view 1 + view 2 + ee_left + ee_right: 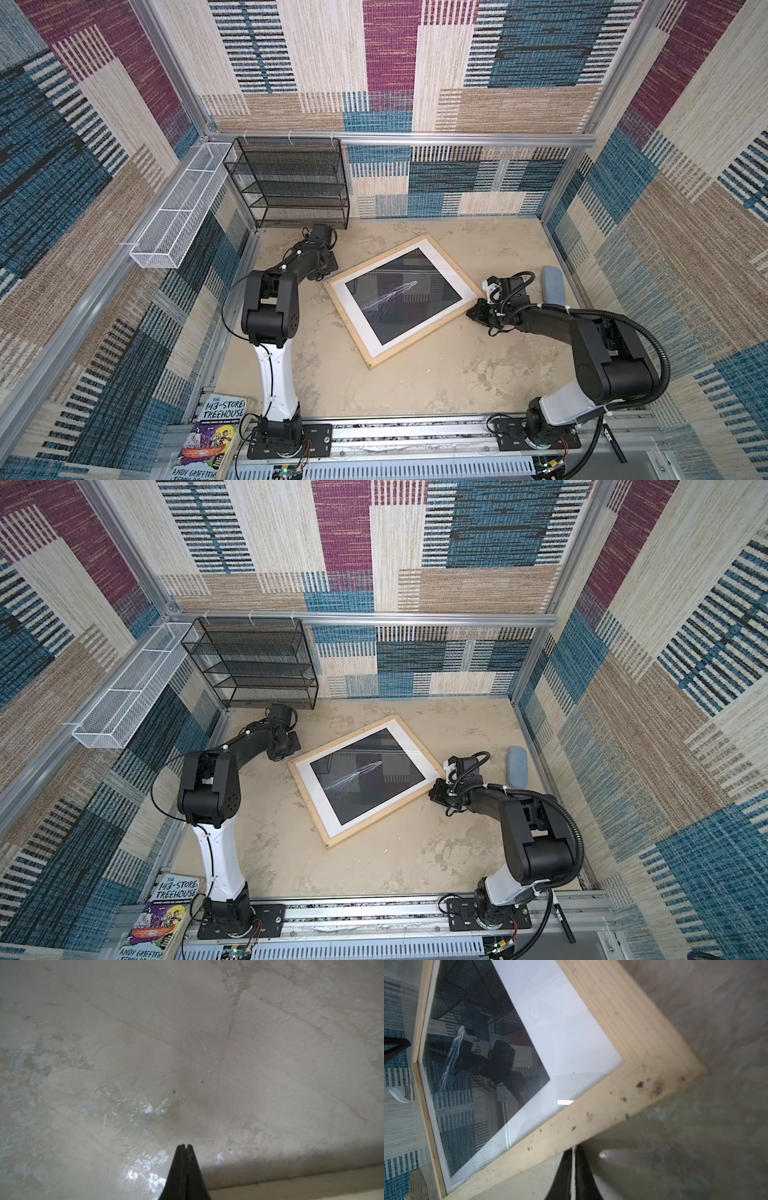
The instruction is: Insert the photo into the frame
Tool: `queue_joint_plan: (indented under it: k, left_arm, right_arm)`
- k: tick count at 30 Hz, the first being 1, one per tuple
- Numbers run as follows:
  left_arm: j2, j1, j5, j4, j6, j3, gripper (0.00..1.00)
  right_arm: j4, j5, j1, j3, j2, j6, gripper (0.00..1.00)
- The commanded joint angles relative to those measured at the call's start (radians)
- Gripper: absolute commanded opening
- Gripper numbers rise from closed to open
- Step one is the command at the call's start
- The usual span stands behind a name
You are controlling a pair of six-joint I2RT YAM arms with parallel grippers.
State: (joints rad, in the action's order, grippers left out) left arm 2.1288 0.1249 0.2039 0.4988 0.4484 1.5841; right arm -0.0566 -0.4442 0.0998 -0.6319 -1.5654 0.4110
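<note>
The pale wood frame (428, 330) (384, 817) lies flat and askew in the middle of the table. Inside it, in both top views, shows the photo (403, 297) (368, 777), black with a white streak and a white margin, under a reflecting pane (560, 1028). My left gripper (323, 275) (184, 1145) is shut and empty, low over the table just off the frame's far left rail (301, 1184). My right gripper (469, 311) (574, 1147) is at the frame's right corner, tips at the rail's outer edge. Its jaws are together with only a thin pale slit between them.
A black wire-mesh rack (291, 183) stands at the back left, with a white mesh basket (174, 216) on the left wall. A blue-grey pad (550, 284) lies by the right wall. A book (216, 432) and a black pen (615, 449) sit at the front rail.
</note>
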Motion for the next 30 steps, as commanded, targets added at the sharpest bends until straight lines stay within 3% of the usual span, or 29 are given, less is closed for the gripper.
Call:
queue_joint_plan:
  k: [1, 14, 25, 30]
  left_arm:
    - [0.021, 0.004, -0.019, 0.066, -0.04, 0.032, 0.0]
    - [-0.085, 0.054, -0.058, 0.074, -0.019, -0.151, 0.0]
    - [-0.346, 0.107, -0.071, 0.024, 0.046, -0.52, 0.0]
    - [-0.454, 0.183, -0.102, 0.005, 0.1, -0.68, 0.0]
  right_arm:
    - [0.038, 0.015, 0.003, -0.006, -0.007, 0.017, 0.1]
    - [0.025, 0.046, 0.003, -0.057, -0.025, 0.003, 0.1]
    - [0.029, 0.065, -0.002, -0.131, -0.084, -0.011, 0.1]
    - [0.032, 0.052, -0.007, -0.163, -0.13, -0.014, 0.09]
